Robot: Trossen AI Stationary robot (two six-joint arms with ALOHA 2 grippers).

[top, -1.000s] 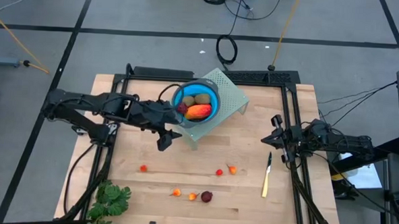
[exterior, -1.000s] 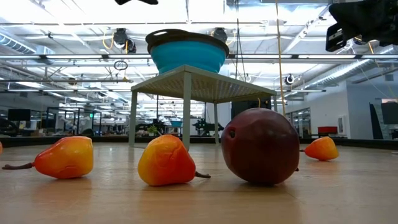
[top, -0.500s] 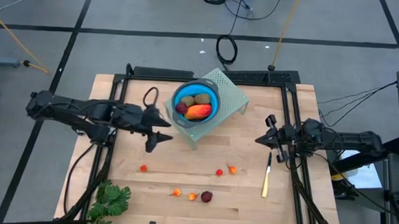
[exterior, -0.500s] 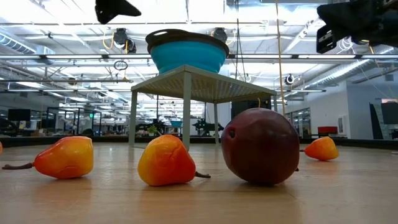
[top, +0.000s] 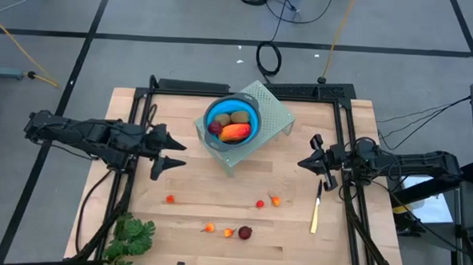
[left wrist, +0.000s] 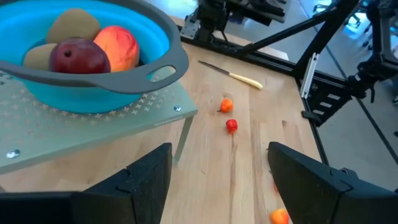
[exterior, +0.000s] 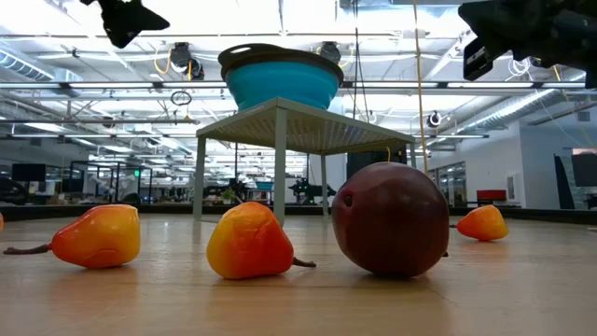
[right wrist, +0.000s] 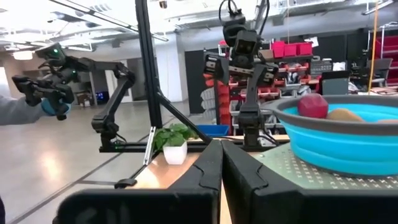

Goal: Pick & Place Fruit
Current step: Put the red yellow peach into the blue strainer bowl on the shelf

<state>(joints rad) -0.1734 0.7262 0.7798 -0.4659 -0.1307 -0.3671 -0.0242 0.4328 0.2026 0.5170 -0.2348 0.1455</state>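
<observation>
With the left gripper (top: 165, 153) empty and spread open above the table, the small orange and red fruit (top: 170, 199) just below-front could roll away if nudged; the right gripper (top: 318, 162) waits closed

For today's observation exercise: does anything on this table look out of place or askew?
Yes. The pale stand sits skewed to the table's edges, with the blue bowl off-centre toward its corner. A knife lies near loose fruit and a potted plant stands at the table's corner, though they aren't fruit.
</observation>
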